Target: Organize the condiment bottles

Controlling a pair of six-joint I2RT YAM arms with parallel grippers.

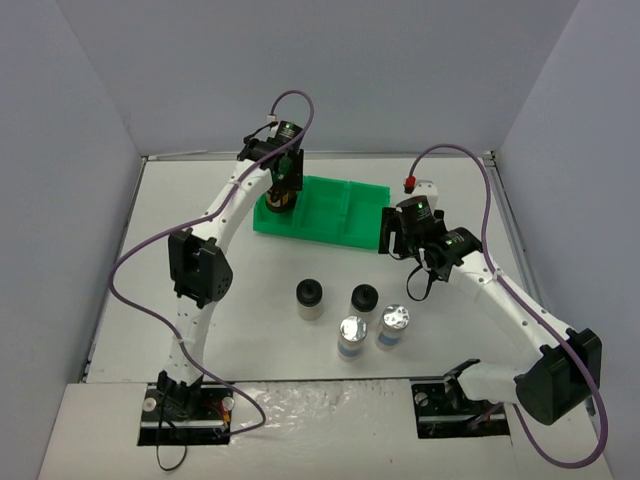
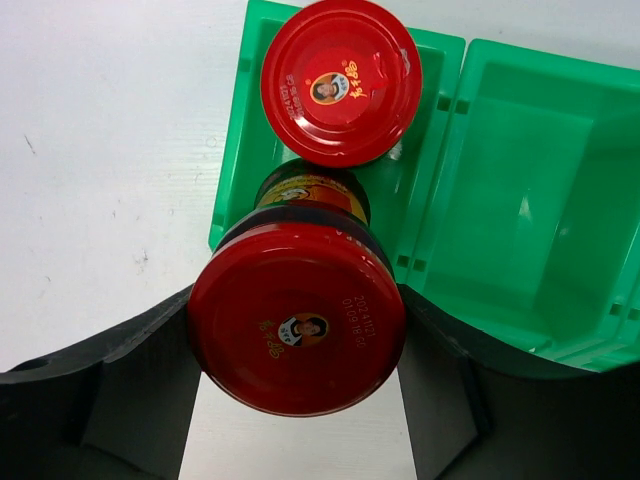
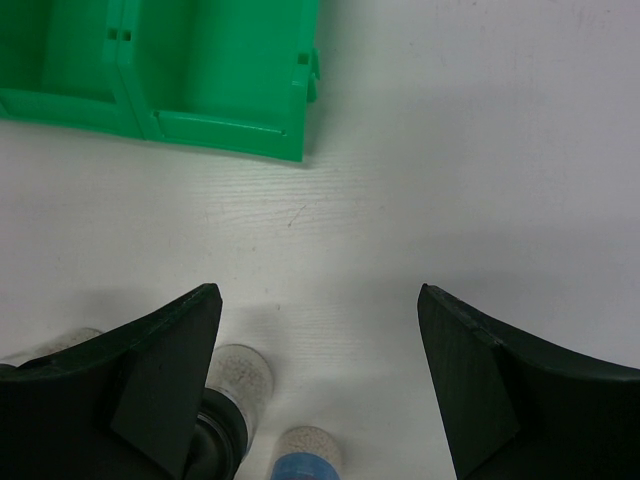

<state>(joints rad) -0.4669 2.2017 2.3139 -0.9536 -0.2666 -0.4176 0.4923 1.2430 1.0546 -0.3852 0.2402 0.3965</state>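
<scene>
My left gripper (image 1: 281, 192) is shut on a red-capped jar (image 2: 297, 330) with dark brown contents and holds it over the near end of the left compartment of the green tray (image 1: 345, 212). The second red-capped jar (image 2: 340, 80) stands in that same compartment, just beyond the held one. Two black-capped pale jars (image 1: 310, 297) (image 1: 364, 298) and two silver-capped jars (image 1: 351, 337) (image 1: 391, 325) stand on the table in front of the tray. My right gripper (image 1: 394, 236) is open and empty by the tray's right end, with these jars below its fingers (image 3: 170, 380).
The tray's middle compartment (image 2: 530, 190) and right compartment (image 3: 215, 50) hold nothing. White walls enclose the table on the left, back and right. A purple cable loops over each arm.
</scene>
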